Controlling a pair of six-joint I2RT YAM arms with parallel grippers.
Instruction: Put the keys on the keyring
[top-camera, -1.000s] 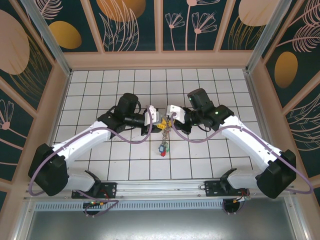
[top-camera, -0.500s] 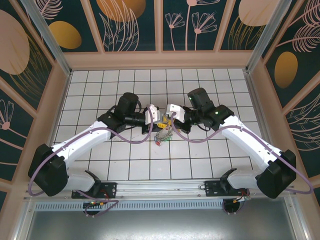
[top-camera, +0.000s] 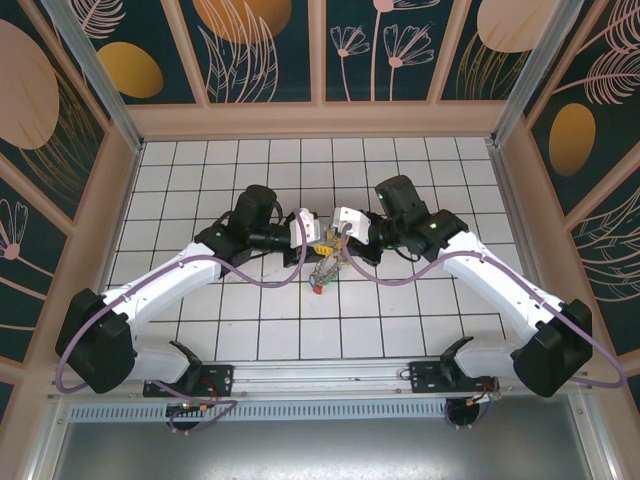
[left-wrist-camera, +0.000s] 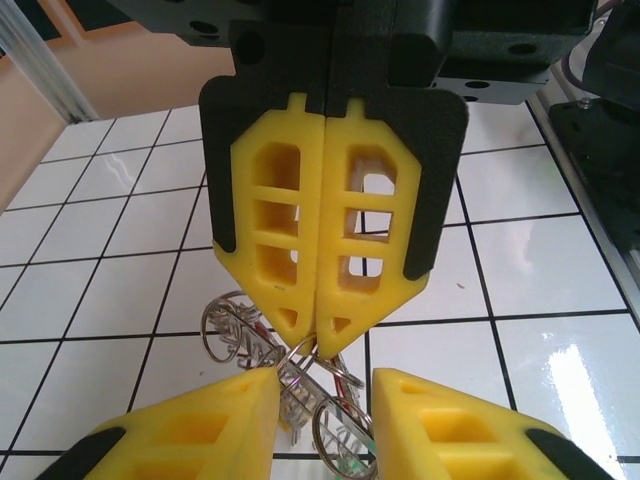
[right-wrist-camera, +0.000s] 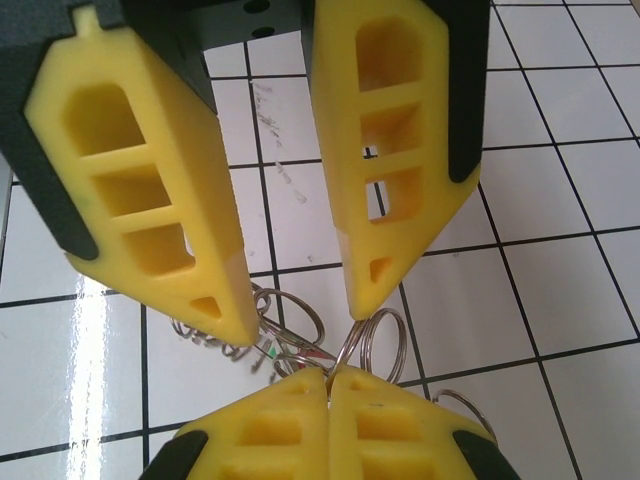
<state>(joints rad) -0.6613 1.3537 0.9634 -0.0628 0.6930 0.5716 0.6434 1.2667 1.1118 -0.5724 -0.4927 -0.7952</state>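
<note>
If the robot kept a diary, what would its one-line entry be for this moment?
task: keys onto keyring | right fingers: shut on keyring | left fingers: open astride keyring | keys: bunched beneath both

Bright, even light from overhead fills the white tiled bench (top-camera: 400, 170), with only faint shadows under the arms (top-camera: 190, 275). Glossy tiles (left-wrist-camera: 590, 370) throw white glare in both wrist views, strongest low at one side. The yellow fingers (left-wrist-camera: 190, 430) of the left claw (left-wrist-camera: 325, 385), closest to the lens, look perhaps slightly soft.
</note>
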